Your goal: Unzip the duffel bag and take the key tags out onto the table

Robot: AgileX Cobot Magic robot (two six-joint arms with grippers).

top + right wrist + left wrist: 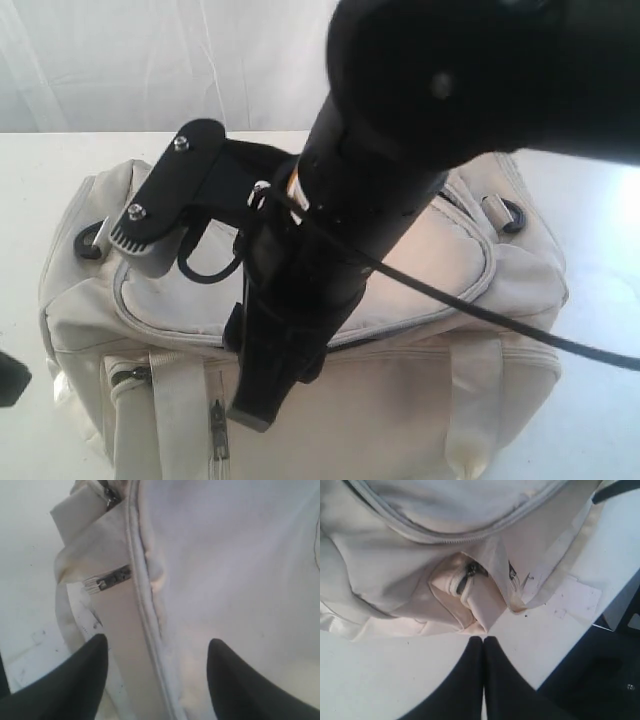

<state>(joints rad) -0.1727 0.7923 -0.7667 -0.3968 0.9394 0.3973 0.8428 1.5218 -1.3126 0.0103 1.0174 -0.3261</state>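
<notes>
Cream canvas fills all three views. The duffel bag point(420, 400) sits on the white table point(605, 240), and its main zip point(455, 537) is open along the length that shows. A black arm point(330, 240) slants down from the upper right of the exterior view across the bag's top, hiding its middle.

That view shows neither pair of fingertips clearly, but the wrist views do. The left gripper point(483, 639) is clenched, with its fingers pressed together on nothing. It points at the bag's end from just short of the fabric, over bare tabletop, with the end pocket's zip pull point(470, 571) ahead of it.

The right gripper point(159, 641) is released, its fingers spread wide over the bag's fabric. A grey-edged seam point(145, 605) runs between them. A small metal pull point(111, 578) lies beyond the tips, untouched. Whether the tips touch the cloth I cannot tell.
</notes>
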